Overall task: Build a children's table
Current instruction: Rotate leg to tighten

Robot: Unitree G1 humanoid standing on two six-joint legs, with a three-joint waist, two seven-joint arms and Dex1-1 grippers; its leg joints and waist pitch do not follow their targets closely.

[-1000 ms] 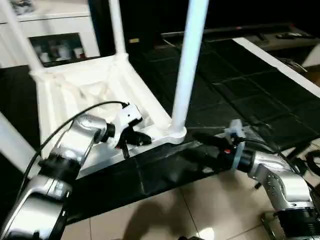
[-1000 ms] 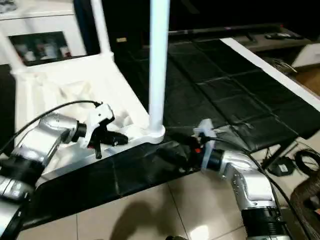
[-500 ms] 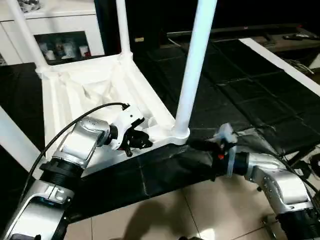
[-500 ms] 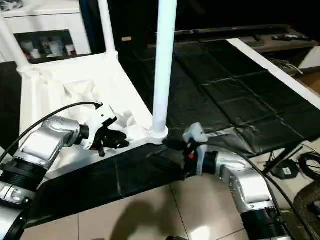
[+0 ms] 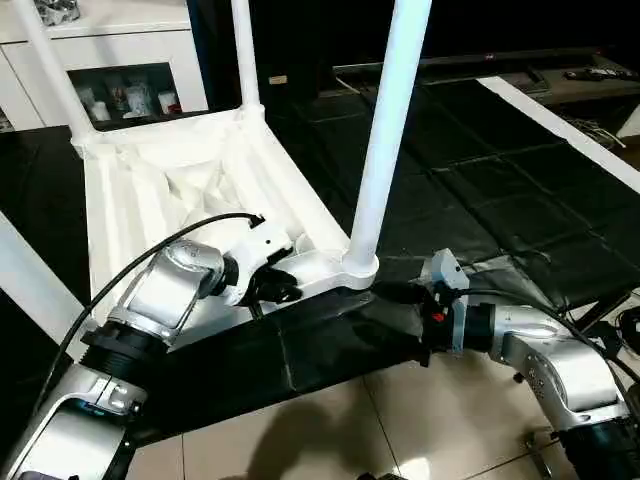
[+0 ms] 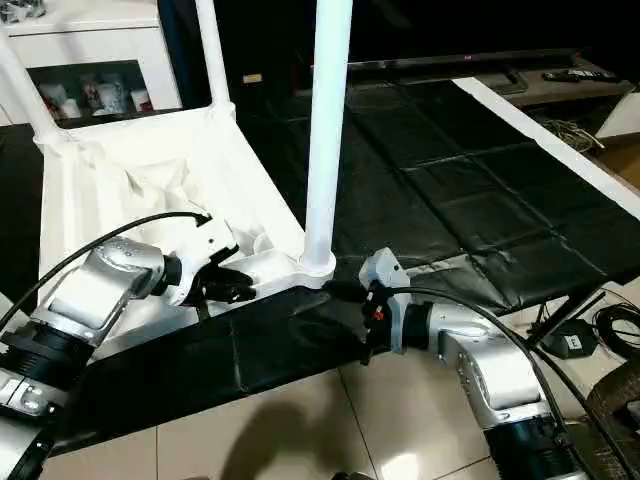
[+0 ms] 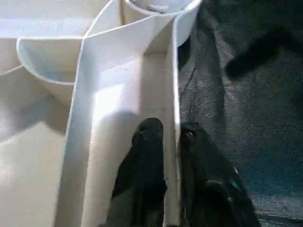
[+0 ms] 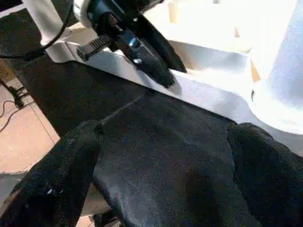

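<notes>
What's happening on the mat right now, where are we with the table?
The table top lies upside down on the black mat, with legs standing in its corner sockets, including the near leg. The left gripper has its jaws closed on the top's near rim wall, one finger on each side. The right gripper is open and empty, hovering over the mat just beside the near leg's socket.

White table [image 5: 180,180] (black pincers)
</notes>
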